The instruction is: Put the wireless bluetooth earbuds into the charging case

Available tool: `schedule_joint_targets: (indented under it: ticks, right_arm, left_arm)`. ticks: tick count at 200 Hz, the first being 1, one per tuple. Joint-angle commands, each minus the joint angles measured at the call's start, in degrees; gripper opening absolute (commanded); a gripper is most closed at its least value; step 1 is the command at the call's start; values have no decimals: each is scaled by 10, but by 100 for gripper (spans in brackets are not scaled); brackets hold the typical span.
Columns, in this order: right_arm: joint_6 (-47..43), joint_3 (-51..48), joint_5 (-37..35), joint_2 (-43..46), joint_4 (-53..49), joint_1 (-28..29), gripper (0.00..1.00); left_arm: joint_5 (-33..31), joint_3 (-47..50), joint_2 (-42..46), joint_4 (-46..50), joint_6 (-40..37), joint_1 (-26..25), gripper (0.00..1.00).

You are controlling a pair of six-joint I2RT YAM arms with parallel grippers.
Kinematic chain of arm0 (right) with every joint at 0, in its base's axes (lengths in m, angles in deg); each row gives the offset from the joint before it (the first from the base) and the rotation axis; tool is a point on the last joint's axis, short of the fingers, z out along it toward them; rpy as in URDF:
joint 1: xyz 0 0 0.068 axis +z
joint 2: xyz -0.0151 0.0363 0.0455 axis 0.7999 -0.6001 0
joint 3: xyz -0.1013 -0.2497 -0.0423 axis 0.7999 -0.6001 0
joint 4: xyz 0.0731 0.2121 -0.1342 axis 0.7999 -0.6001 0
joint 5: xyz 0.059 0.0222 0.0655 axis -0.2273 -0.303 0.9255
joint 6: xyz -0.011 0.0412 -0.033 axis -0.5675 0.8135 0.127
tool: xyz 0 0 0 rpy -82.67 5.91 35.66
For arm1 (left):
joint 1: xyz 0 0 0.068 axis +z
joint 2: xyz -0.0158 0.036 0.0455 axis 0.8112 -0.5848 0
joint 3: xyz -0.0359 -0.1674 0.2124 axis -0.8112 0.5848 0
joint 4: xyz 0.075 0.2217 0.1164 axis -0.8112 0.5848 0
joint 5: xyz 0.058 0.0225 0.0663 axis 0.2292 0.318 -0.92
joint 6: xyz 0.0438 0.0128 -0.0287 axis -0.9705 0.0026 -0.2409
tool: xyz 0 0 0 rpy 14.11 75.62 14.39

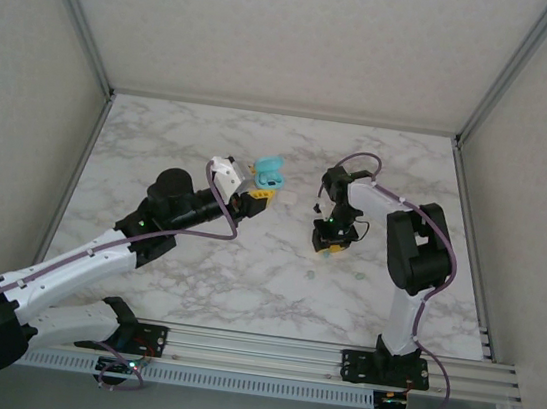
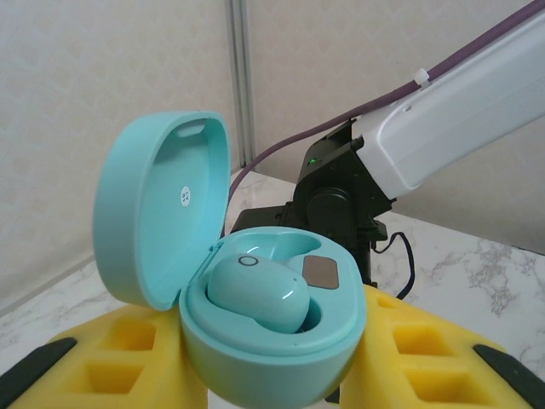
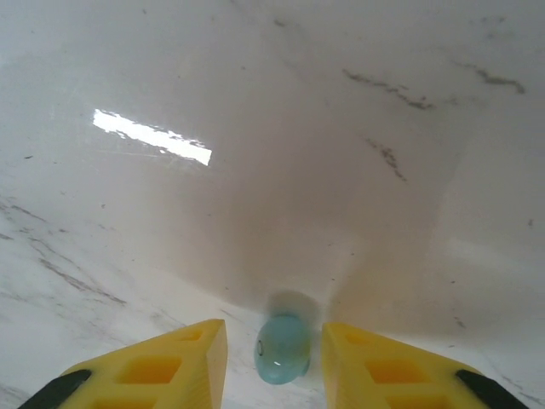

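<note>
Nearest the arm bases (image 1: 373,364), right of the charging case (image 1: 273,175) and well apart from it: right fingers (image 3: 162,368), yellow, pointed down at the marble counter (image 3: 255,128). Spread a little, with one pale blue-green earbud (image 3: 283,348) lying between the tips and a narrow gap on either side of it, so not pinched. Resting on the counter as far as can be told, with a soft shadow just beyond. Farther out, just under and around the charging case: left fingers (image 2: 128,349), also yellow, pinching the case's rounded lower shell from both sides and holding it up off the counter. Teal all over, with the hinged lid (image 2: 162,204) swung open and standing upright at the case's left. Inside the base, a second earbud (image 2: 255,294) of the same teal, seated in the near pocket, a small ring mark on top. Beside it toward the back, a small grey-brown rectangular pad (image 2: 321,271). Beyond the case, the right arm (image 2: 443,119): white link, black joint with a green light, purple cable. Farthest off, pale wall panels (image 2: 85,85) and metal frame posts (image 2: 241,77).
</note>
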Motion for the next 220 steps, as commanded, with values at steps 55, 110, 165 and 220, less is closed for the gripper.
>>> schedule_joint_targets:
  ticks: [55,110,165,220]
  right_arm:
    - [8,-4,-18,-14,-13,1,31]
    - [12,-12,-33,-20,-5,4,27]
    - [25,-14,-31,-2,1,4,21]
    - [79,-10,79,179,15,-18,18]
  left_arm:
    - [-3,-6,2,-7,3,-5,21]
    - [-5,-4,1,-7,2,-5,21]
    - [-2,-5,-1,-7,3,-5,21]
    - [-9,0,3,-6,-3,-5,21]
